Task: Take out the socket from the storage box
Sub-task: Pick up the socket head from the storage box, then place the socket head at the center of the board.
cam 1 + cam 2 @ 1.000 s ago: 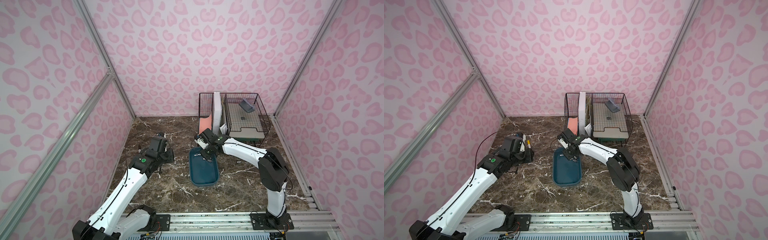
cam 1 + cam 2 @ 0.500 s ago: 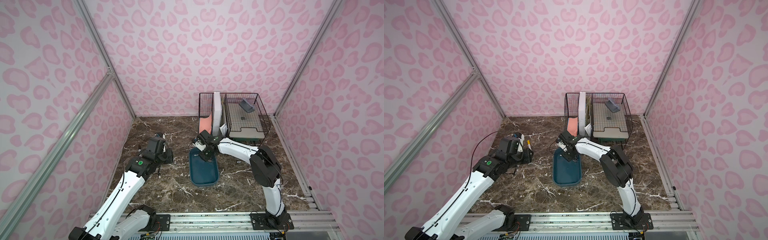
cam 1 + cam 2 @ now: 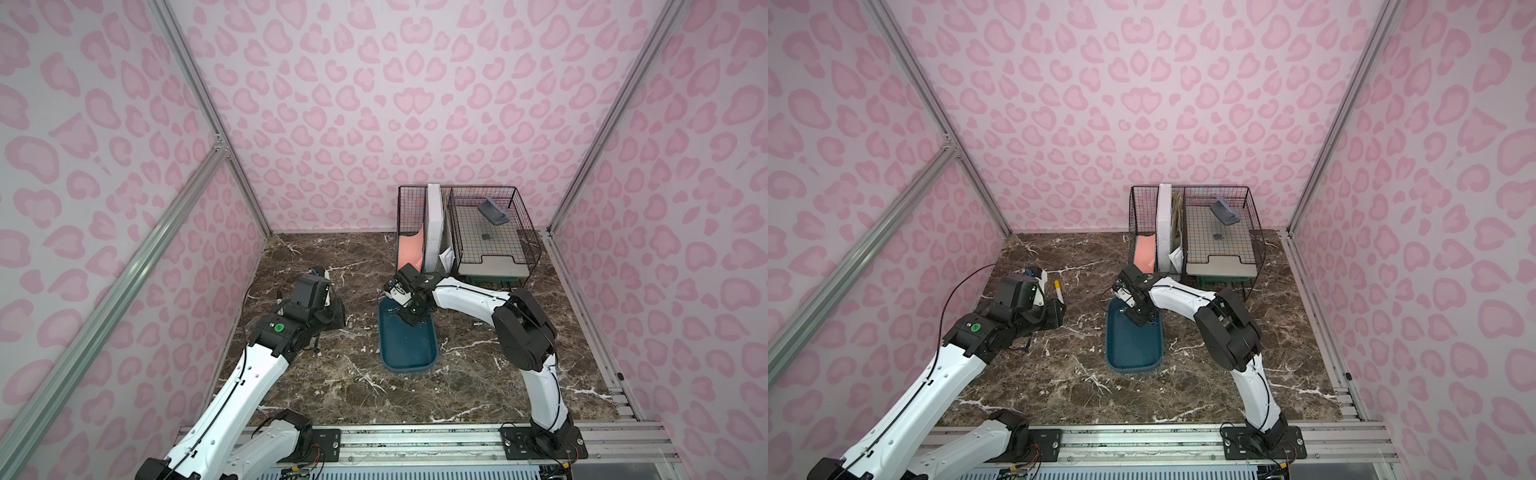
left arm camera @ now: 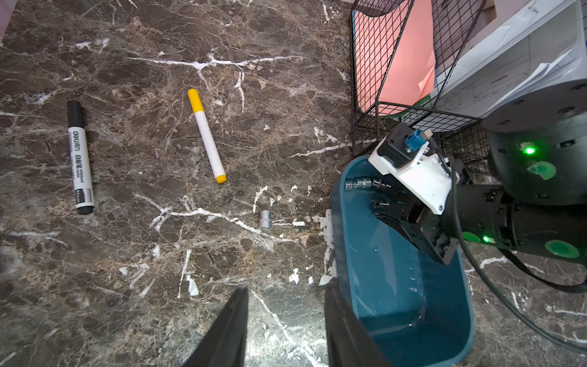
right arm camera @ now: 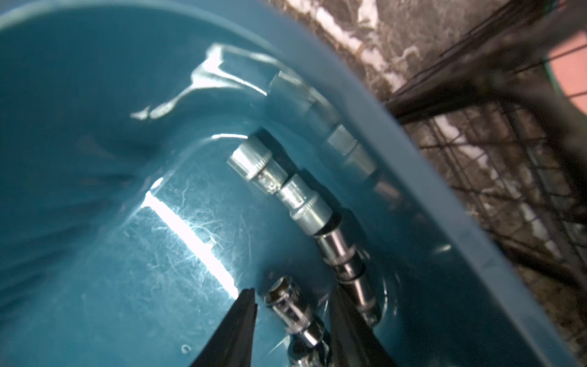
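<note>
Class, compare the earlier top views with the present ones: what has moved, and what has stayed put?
The right gripper dipped lower into the far end of the storage box, its elbow swinging inward; its open jaws now straddle a socket without gripping it. The left gripper, open and empty, barely shifted. The box and wire basket stayed put.

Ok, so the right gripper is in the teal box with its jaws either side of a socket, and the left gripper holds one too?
Not the left gripper: the left wrist view shows its jaws open and empty over the marble beside the storage box. The right gripper does straddle a socket in the box.
</note>
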